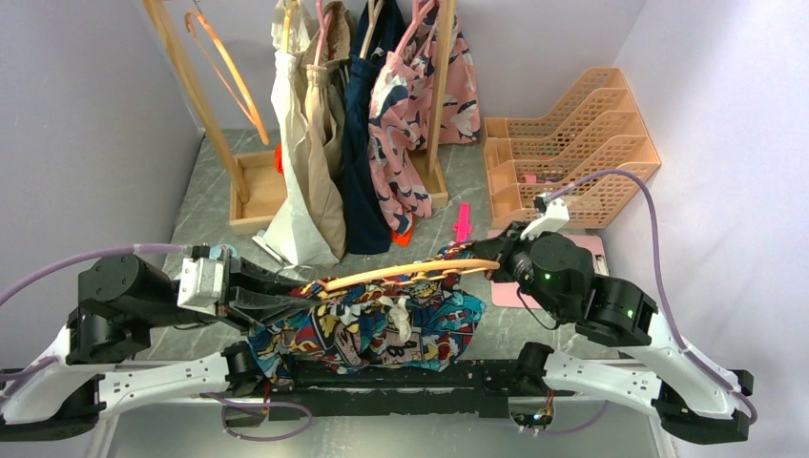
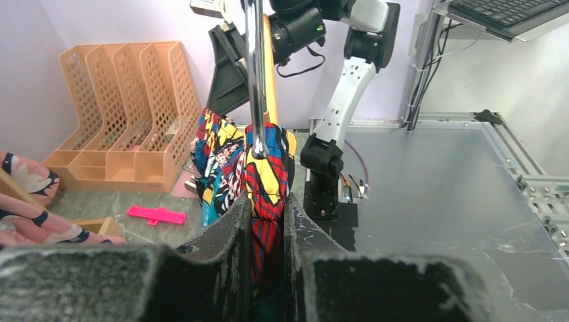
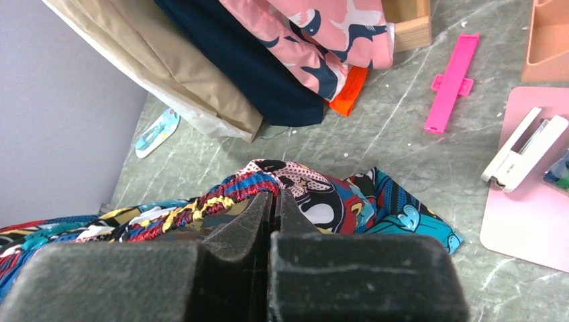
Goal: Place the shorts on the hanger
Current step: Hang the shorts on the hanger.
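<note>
Two grippers met at the shorts, which were held up bunched well above the table, between the arms. The hanger ran across the top of the shorts. The left gripper pinched a red-and-yellow fold of the fabric, with the silver hook just beyond its fingers. At the hanger's right end the right gripper had its fingers pressed together; whether they nipped anything could not be told.

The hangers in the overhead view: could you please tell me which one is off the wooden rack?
The slim orange-tan hanger with the silver hook, spanning the comic-print fabric shorts between the arms; the others hang from the rack.
</note>
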Controlling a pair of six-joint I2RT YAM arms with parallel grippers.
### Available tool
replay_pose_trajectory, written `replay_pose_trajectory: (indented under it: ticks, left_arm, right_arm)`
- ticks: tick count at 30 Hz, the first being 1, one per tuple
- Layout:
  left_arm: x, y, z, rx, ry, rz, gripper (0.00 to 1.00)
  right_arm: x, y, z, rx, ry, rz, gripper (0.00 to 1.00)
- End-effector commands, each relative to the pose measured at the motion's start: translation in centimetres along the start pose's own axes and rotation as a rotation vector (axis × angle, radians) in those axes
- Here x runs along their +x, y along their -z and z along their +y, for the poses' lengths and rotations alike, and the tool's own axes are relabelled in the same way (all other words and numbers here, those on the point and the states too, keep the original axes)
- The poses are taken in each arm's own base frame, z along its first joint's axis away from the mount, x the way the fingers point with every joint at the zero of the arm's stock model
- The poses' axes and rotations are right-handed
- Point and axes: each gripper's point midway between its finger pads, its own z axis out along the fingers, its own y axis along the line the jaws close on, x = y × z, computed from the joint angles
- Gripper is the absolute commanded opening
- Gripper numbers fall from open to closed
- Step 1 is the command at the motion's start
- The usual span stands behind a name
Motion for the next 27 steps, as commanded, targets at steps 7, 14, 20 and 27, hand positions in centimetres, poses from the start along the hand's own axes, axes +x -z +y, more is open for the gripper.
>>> replay_pose_trajectory:
  ticks: [7,14,20,27]
  left_arm:
    - [-5.5,1.8,-1.8,0.070,-0.021,-0.243,0.07]
    - [-7.1,1.4,-1.9,0.085,-0.053,-0.307,0.07]
    - [-5.1,0.7,-0.8,0.034,-0.016,-0.191,0.07]
    - [-2.9,1.8,1.7,-0.125,0.009,-0.110,0.07]
  right_arm:
    - [-0.2,-1.0,2.9,-0.118,0.025,-0.010,0.00]
    - [0.8,-1.5,3.5,-0.142,0.035,0.023,0.00]
    - [-1.1,-0.2,2.5,-0.117,0.021,-0.037,0.00]
    - [-2.9,2.0,1.0,-0.090,0.012,-0.084,0.00]
